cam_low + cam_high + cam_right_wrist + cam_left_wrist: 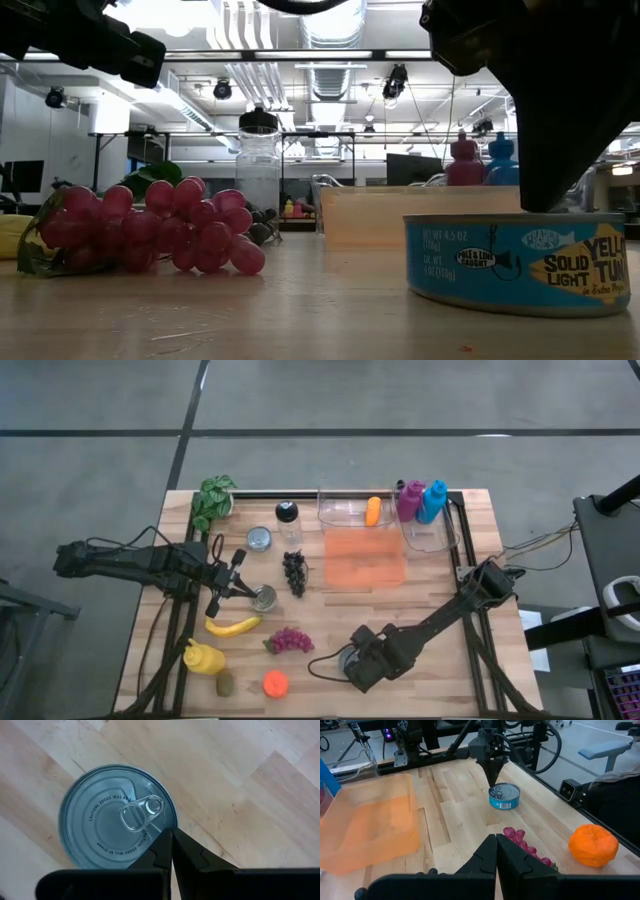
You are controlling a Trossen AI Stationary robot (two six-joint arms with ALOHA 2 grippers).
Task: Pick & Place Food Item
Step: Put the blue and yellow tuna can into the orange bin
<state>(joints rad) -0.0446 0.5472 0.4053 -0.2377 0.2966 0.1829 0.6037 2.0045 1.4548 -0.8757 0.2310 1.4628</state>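
Observation:
A blue tuna can (515, 262) with a pull-tab lid (117, 817) stands upright on the wooden table, near its front edge and right of the middle. My right gripper (171, 837) is shut and points down over the can's lid near the rim. In the high view it (352, 660) hides most of the can. In the left wrist view it shows as a dark point (494, 777) over the can (504, 796). My left gripper (496, 845) is shut and holds nothing. It waits at the table's left side (245, 588) beside a silver can (265, 597). My right gripper's shut fingertips (548, 205) come from above, pointing down, to the tuna can's lid close to its rim (167, 827). Whether they touch the lid I cannot tell. The can stands flat on the table.
Red grapes (290, 640), a banana (232, 626), a mandarin (275, 682), a kiwi (225, 683) and a yellow bottle (203, 658) lie left of the tuna can. Dark grapes (294, 572) and an orange-tinted tray (365, 558) sit mid-table. Clear bins (345, 508) and bottles line the far edge.

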